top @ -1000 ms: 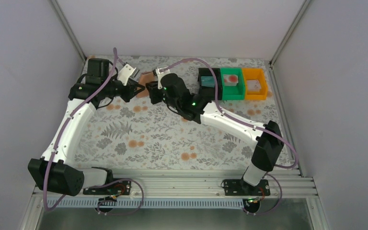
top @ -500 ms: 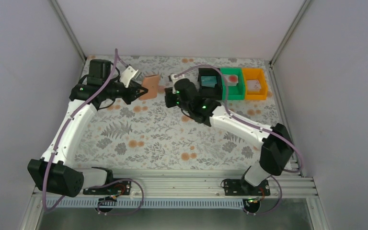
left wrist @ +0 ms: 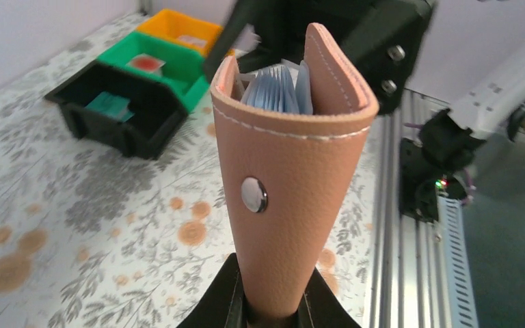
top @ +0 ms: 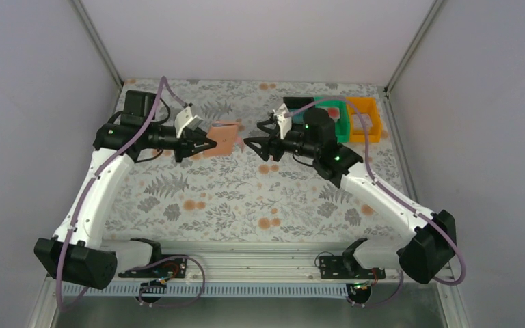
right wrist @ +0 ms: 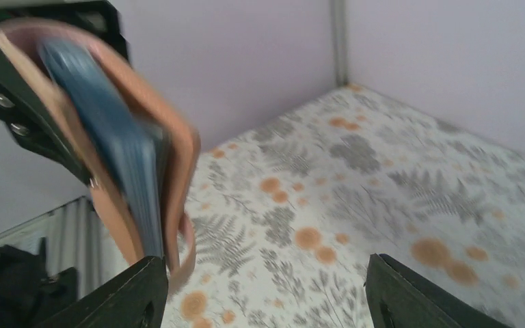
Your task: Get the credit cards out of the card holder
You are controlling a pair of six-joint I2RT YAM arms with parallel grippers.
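Clamping the card holder (left wrist: 287, 178), the left gripper (top: 208, 145) presents it; the spread right gripper (right wrist: 263, 290) must next pinch any card inside.

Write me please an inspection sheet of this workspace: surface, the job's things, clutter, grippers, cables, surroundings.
Surface: table with a flower-pattern cover.
Job's things: card holder held off the table, open end up, blue pockets showing; whether cards are left inside cannot be told. Teal card in the black bin, white card with a red mark in the green bin, whitish card in the orange bin.
Clutter: nothing seen.
Grippers: left gripper shut on the card holder; right gripper open, empty, facing it.
Cables: purple cables along both arms.
Surroundings: pale walls; metal rail at the near edge.
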